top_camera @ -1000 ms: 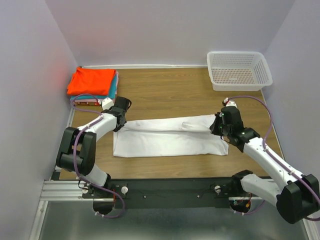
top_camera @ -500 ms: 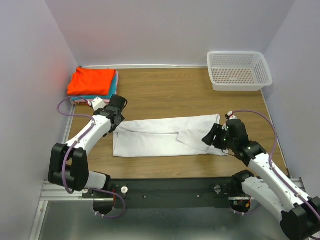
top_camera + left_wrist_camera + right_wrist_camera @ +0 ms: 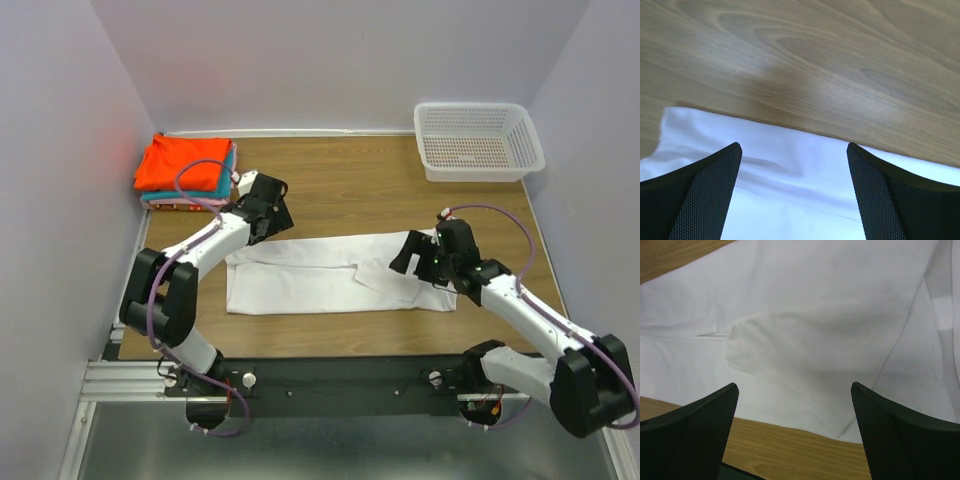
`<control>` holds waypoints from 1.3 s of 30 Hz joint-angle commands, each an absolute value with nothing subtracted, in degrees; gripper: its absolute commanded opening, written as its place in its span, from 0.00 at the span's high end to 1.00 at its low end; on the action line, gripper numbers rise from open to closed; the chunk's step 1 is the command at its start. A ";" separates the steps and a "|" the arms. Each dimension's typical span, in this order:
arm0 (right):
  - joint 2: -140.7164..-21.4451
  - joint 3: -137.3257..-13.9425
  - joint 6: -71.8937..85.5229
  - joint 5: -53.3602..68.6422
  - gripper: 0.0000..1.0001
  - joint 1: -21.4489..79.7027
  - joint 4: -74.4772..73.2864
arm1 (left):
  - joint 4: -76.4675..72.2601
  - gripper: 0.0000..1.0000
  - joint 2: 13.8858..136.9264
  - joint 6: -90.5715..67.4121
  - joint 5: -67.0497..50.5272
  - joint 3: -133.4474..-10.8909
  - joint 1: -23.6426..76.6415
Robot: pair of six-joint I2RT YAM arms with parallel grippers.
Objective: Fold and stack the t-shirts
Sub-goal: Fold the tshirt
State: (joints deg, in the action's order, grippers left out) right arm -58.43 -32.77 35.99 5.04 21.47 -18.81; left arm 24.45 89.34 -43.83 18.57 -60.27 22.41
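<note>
A white t-shirt (image 3: 335,273) lies on the wooden table, folded lengthwise into a long band; it also fills the right wrist view (image 3: 820,325) and the lower left wrist view (image 3: 795,190). My left gripper (image 3: 272,212) hangs open over the band's far left edge, nothing between its fingers (image 3: 700,195). Over the band's right end my right gripper (image 3: 412,256) stands open and empty too, a sleeve fold lying below it. A stack of folded t-shirts, orange-red (image 3: 184,162) on top of teal (image 3: 185,192), sits at the far left corner.
A white mesh basket (image 3: 478,140) stands at the far right corner. Walls close the table (image 3: 350,190) on the left, back and right. Bare wood shows between the white t-shirt and the basket.
Both grippers have opened and let go of the white t-shirt. The left gripper has moved up and right along the far edge; the right one has shifted left over the shirt's right end.
</note>
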 commanded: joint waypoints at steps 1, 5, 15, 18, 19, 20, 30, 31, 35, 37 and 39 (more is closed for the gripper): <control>-65.02 -34.89 36.30 4.14 0.00 21.80 -14.59 | 21.98 0.07 93.68 -41.13 13.98 -61.52 24.61; -68.99 -34.72 37.53 1.24 0.00 21.71 -14.33 | 20.66 0.07 95.10 -41.66 12.92 -58.54 25.58; -67.77 -30.94 38.93 -2.63 0.00 21.80 -14.41 | 24.25 0.06 94.05 -45.25 19.94 -51.77 24.61; -68.20 -30.32 39.20 -2.72 0.00 21.80 -14.41 | 28.64 0.06 91.85 -47.72 24.24 -50.01 22.95; -68.38 -30.24 39.29 -2.90 0.00 21.80 -14.41 | 29.70 0.06 90.19 -49.03 24.95 -49.14 22.33; -68.73 -29.97 39.46 -2.99 0.00 21.80 -14.41 | 31.10 0.06 89.04 -49.39 25.57 -48.61 21.02; -71.72 -29.44 40.25 -5.53 0.00 21.71 -14.33 | 41.83 0.05 82.70 -59.06 29.97 -47.46 18.63; -71.98 -29.27 40.51 -6.84 0.00 21.71 -14.41 | 42.27 0.05 83.23 -59.32 29.01 -47.46 18.20; -72.33 -29.79 40.78 -8.96 0.00 21.71 -14.59 | 42.27 0.05 83.94 -59.94 26.98 -45.36 18.19; -72.60 -29.88 40.61 -9.58 0.00 21.45 -14.85 | 43.15 0.05 83.67 -61.35 27.86 -44.65 18.19; -73.21 -30.32 40.17 -10.54 0.00 21.10 -15.03 | 44.81 0.05 83.06 -62.48 27.68 -45.08 18.19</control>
State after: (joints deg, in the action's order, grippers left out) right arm -71.05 -30.65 40.07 -5.72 21.47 -12.58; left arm 40.75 83.48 -58.61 26.33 -45.54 18.44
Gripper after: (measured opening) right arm 0.997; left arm 0.946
